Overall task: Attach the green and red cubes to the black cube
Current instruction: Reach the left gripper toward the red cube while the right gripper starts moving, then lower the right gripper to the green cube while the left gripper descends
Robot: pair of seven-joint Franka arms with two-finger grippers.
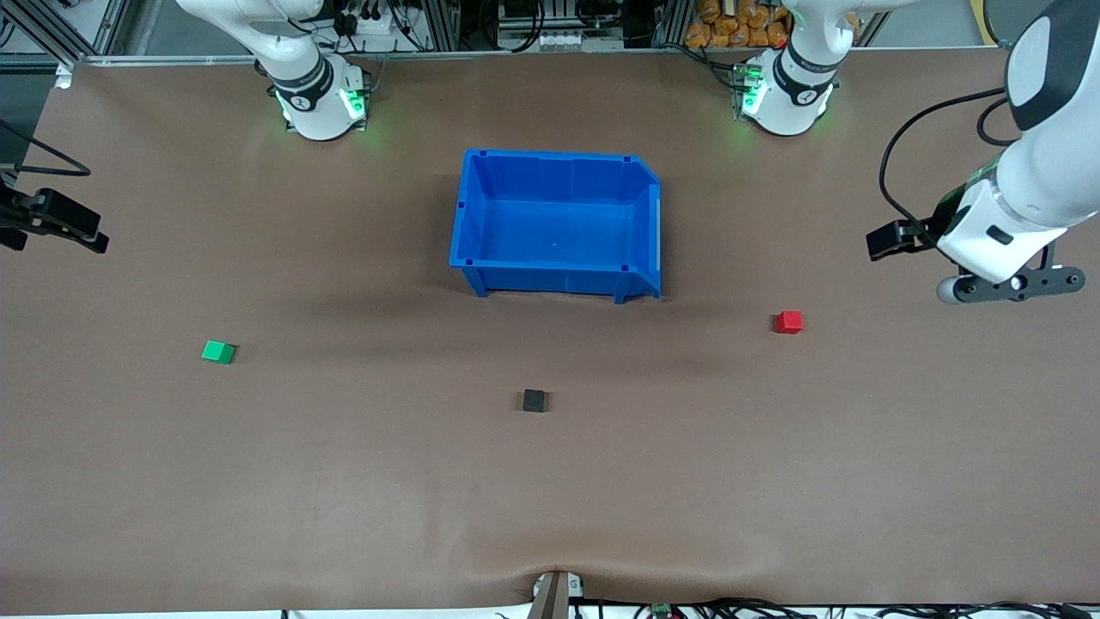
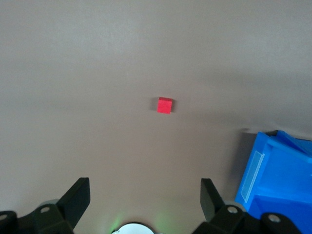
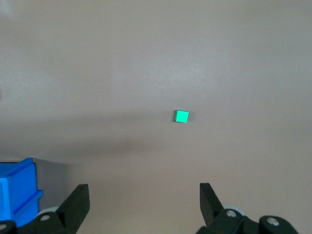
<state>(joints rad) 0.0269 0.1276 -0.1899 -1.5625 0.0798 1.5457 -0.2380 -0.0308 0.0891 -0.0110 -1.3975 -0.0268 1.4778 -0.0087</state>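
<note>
The black cube (image 1: 534, 401) sits on the brown table, nearer to the front camera than the blue bin. The red cube (image 1: 788, 322) lies toward the left arm's end and shows in the left wrist view (image 2: 164, 105). The green cube (image 1: 218, 352) lies toward the right arm's end and shows in the right wrist view (image 3: 181, 116). My left gripper (image 1: 1014, 284) (image 2: 145, 197) is open and empty, up in the air over the table at the left arm's end. My right gripper (image 1: 56, 223) (image 3: 144, 200) is open and empty, up over the right arm's end. All three cubes lie apart.
An empty blue bin (image 1: 559, 156) stands in the middle of the table between the two arm bases. A corner of it shows in the left wrist view (image 2: 278, 170) and the right wrist view (image 3: 19, 190). Cables run along the table's edges.
</note>
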